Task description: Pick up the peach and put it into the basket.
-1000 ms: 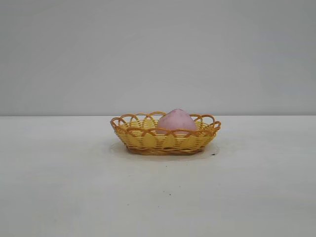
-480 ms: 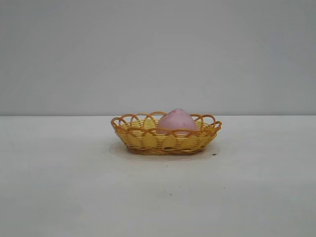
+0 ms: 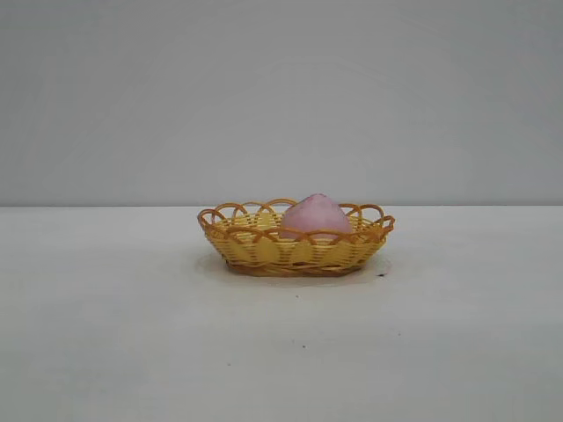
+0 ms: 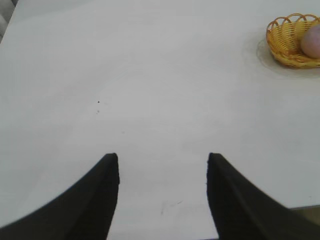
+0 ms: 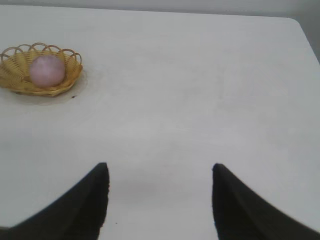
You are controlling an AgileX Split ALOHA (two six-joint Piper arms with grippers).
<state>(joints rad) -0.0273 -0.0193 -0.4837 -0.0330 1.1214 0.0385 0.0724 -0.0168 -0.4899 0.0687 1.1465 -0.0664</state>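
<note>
The pink peach (image 3: pixel 315 214) lies inside the yellow-orange wicker basket (image 3: pixel 264 249) at the middle of the white table. Both also show in the right wrist view, the peach (image 5: pixel 47 70) in the basket (image 5: pixel 12 70), and in the left wrist view, the peach (image 4: pixel 312 41) in the basket (image 4: pixel 282 42). My left gripper (image 4: pixel 162 159) is open and empty, far from the basket over bare table. My right gripper (image 5: pixel 160 168) is open and empty, also far from the basket. Neither arm shows in the exterior view.
A white table (image 3: pixel 106 334) and a plain grey wall (image 3: pixel 281 88) behind it. A small dark speck (image 3: pixel 381 274) lies beside the basket. The table's corner (image 5: pixel 295 22) shows in the right wrist view.
</note>
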